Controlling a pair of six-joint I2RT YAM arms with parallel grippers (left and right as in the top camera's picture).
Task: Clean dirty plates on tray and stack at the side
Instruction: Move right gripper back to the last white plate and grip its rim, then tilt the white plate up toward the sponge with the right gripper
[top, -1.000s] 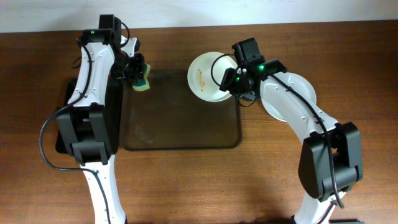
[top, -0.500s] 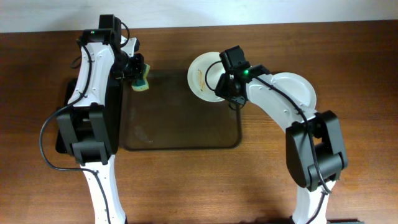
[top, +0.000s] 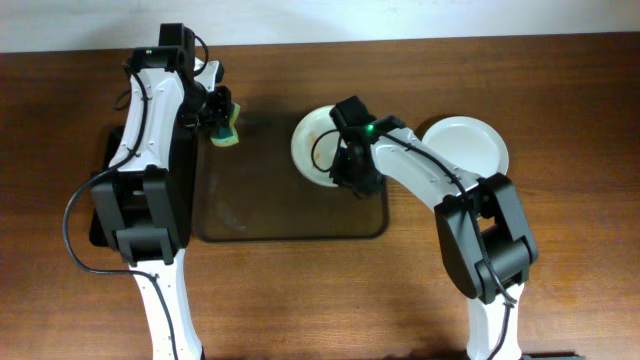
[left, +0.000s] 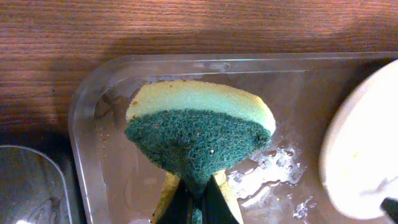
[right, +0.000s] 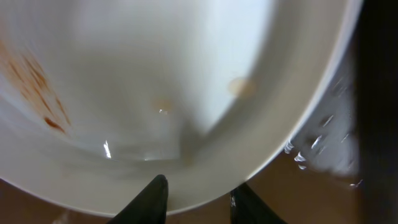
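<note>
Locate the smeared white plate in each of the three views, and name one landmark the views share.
Overhead: smeared plate upper centre, over the tray's far right corner.
Left wrist: white curve at the right edge, right of the sponge.
Right wrist: fills most of the frame, orange smears at left.
Shared landmark: the wet brown tray beneath it.

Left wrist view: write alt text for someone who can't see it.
The left tool pinches a yellow sponge, green scouring side facing the camera, over a wet corner of the tray. A white plate shows partly at right.
</note>
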